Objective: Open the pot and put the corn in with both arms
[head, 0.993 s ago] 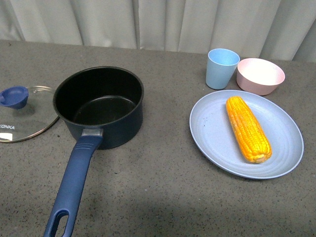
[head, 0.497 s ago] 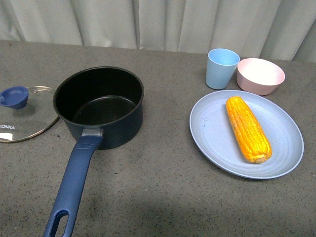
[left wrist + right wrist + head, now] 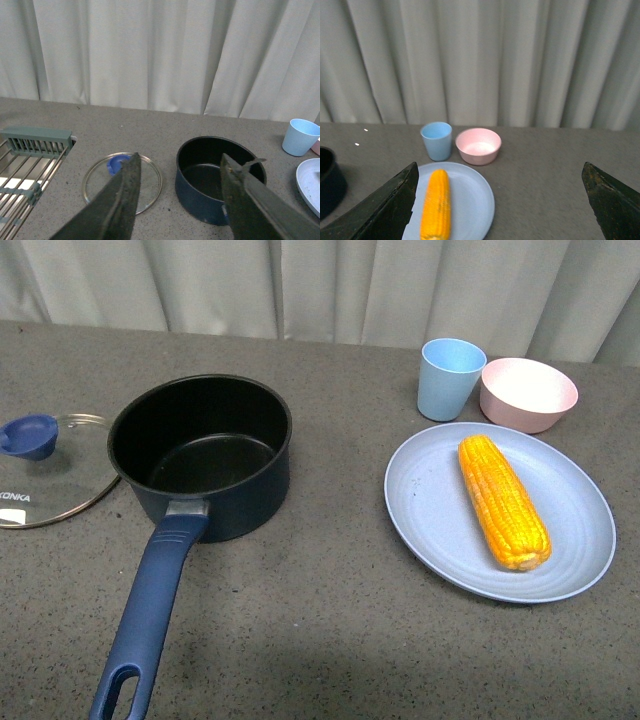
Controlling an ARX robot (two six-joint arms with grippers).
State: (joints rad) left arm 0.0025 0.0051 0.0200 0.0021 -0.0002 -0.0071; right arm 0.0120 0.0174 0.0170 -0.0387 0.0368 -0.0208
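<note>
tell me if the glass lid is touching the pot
Apart. The left wrist view shows a strip of bare table between the glass lid and the pot.

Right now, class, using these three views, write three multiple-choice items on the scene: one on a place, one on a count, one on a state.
1. Where is the corn? A in the pot; B on the plate; C in the cup.
2. How many cups stand there? A one; B two; C three.
3. The pot is: A lidded; B tipped over; C open.
Answers: B, the corn lies on the plate; A, only one blue cup shows; C, the lid lies beside the pot.
</note>
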